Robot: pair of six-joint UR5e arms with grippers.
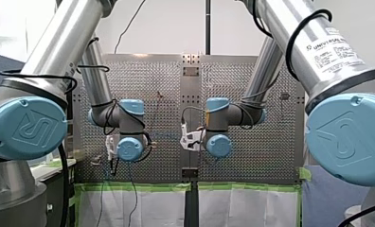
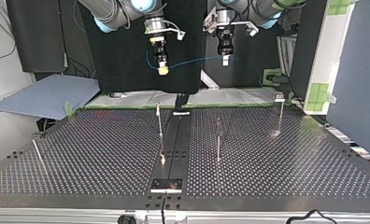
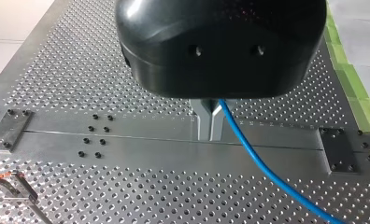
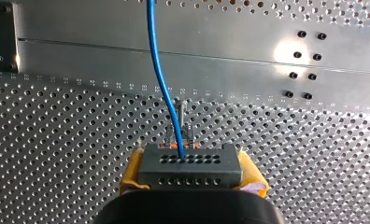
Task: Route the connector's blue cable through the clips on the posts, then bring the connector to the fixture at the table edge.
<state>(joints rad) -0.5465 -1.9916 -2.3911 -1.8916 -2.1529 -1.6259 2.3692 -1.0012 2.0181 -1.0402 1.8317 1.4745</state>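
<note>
In the right wrist view a grey connector (image 4: 191, 169) with rows of holes sits between the yellow pads (image 4: 132, 172) of my right gripper (image 4: 192, 163), which is shut on it. The blue cable (image 4: 159, 70) leaves the connector's top. In the top view my right gripper (image 2: 162, 69) hangs high at the left of centre, and the cable (image 2: 192, 60) spans across to my left gripper (image 2: 225, 59). The left wrist view shows my left gripper (image 3: 210, 133) with its metal fingers shut on the cable (image 3: 267, 172). Both grippers are well above the table.
Thin posts stand on the perforated table: one near the middle (image 2: 160, 122), one right of it (image 2: 218, 140), one at the far right (image 2: 280, 114), and a leaning one at the left (image 2: 37, 151). A plate fixture (image 2: 166, 185) sits at the near table edge. A clip (image 4: 178, 123) lies below the connector.
</note>
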